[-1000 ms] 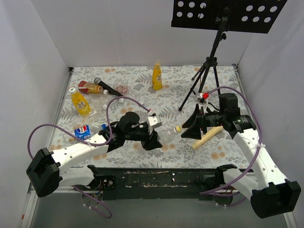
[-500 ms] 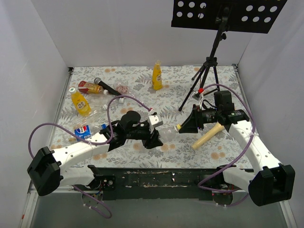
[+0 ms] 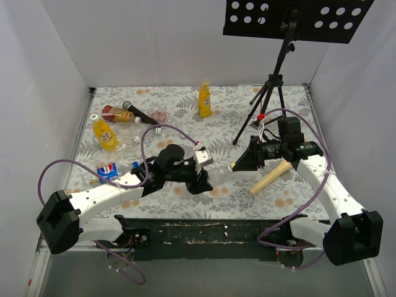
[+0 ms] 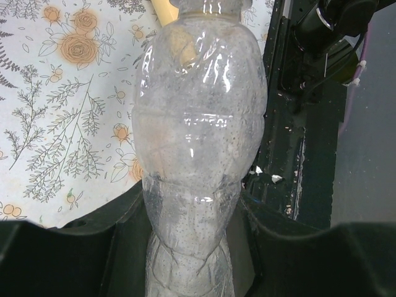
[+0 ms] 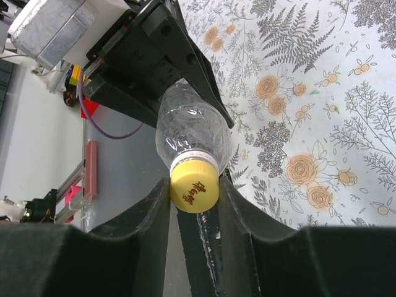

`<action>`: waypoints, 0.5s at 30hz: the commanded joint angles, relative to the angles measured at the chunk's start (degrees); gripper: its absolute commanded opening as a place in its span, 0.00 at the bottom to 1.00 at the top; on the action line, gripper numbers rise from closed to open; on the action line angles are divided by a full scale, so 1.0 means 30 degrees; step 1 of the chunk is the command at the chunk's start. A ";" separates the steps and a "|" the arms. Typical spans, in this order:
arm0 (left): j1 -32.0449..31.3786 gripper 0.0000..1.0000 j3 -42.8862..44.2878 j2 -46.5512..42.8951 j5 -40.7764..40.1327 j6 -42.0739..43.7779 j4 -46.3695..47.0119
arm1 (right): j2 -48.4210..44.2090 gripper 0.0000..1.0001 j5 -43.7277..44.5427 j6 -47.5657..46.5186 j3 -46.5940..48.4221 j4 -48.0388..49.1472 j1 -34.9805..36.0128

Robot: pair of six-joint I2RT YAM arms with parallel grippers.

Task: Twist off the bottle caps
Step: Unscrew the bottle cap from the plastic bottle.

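Here the clear bottle [image 3: 218,176] hangs above the floral counter [image 3: 185,111], its body clenched between the left fingers [image 4: 93,247], while the right fingers [image 5: 148,216] press both sides of its yellow cap [image 5: 194,187].

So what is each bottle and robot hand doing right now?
Clear bottle: held off the table, empty-looking.
Yellow cap: on the neck, pinched.
Left gripper: shut on the bottle's body.
Right gripper: shut on the cap.
Far orange bottle: upright, capped.
Left orange bottle: upright.
Red-labelled bottle: lying down.
Blue-labelled bottle: lying down.
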 commanded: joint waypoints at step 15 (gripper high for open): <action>0.2278 0.13 0.0276 -0.0551 0.8904 -0.0743 -0.0545 | 0.1525 0.01 -0.0184 -3.3433 0.6088 -1.5078 0.1912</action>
